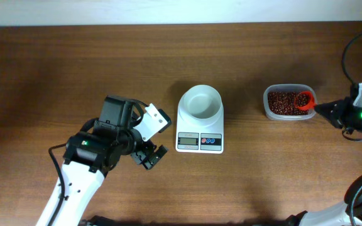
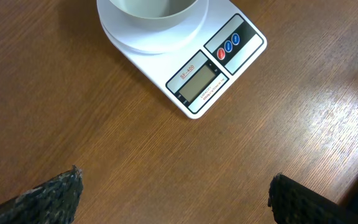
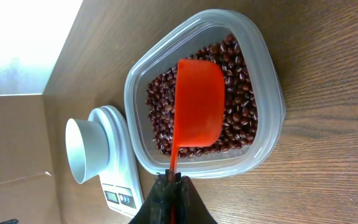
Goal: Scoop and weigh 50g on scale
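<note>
Scale [image 1: 200, 129] at centre, white bowl [image 1: 200, 102] on top. Tub of red beans [image 1: 285, 103] apart to its right; red scoop [image 1: 305, 100] inside, right gripper [image 1: 321, 109] pinching its handle. Left gripper [image 1: 161, 137] spread wide, just left of scale.

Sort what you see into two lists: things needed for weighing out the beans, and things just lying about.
Needed: scale; white bowl on it; tub of beans; red scoop, gripped by the right pincer.
Just there: black cable at far right; left pincer, open and empty, beside the scale.
</note>
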{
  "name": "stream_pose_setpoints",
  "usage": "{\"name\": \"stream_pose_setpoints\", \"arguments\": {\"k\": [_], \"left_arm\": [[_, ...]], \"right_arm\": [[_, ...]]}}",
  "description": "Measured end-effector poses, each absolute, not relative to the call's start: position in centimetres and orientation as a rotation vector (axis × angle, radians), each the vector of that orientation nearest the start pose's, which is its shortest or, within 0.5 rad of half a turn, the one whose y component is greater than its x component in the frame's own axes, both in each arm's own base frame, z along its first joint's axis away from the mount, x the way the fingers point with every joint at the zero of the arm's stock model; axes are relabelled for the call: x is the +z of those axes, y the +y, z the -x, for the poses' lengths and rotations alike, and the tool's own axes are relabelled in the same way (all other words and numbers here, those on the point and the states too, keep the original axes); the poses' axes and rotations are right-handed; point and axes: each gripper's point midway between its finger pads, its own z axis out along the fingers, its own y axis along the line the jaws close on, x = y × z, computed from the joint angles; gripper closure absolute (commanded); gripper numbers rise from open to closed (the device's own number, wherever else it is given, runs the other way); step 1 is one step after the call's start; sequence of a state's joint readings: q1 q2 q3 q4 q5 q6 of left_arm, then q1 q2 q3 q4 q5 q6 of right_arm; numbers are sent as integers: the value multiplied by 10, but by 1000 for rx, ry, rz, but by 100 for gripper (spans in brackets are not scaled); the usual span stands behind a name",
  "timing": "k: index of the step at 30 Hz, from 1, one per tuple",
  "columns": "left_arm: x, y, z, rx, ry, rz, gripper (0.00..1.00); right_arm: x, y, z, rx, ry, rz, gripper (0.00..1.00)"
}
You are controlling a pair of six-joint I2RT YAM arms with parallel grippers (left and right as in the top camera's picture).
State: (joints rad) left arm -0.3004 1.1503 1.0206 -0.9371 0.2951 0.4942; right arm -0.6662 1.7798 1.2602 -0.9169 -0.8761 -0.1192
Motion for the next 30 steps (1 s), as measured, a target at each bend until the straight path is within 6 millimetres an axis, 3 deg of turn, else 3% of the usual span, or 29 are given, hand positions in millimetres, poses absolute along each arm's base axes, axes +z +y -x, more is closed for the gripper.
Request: {"name": "stream_pose_setpoints", "arguments": {"k": [7,14,30], "left_arm": [[173,-130,-251,-319,2355,-1096,1],[174,-130,-251,-319,2355,-1096,1],[174,-130,-251,-319,2355,-1096,1]], "right_arm": [[126,-102,-349,1087,2399,-607,96],[134,-116,-336,1148,2330,-670,96],[155,-90,-331,1331,2252,-593,96]]}}
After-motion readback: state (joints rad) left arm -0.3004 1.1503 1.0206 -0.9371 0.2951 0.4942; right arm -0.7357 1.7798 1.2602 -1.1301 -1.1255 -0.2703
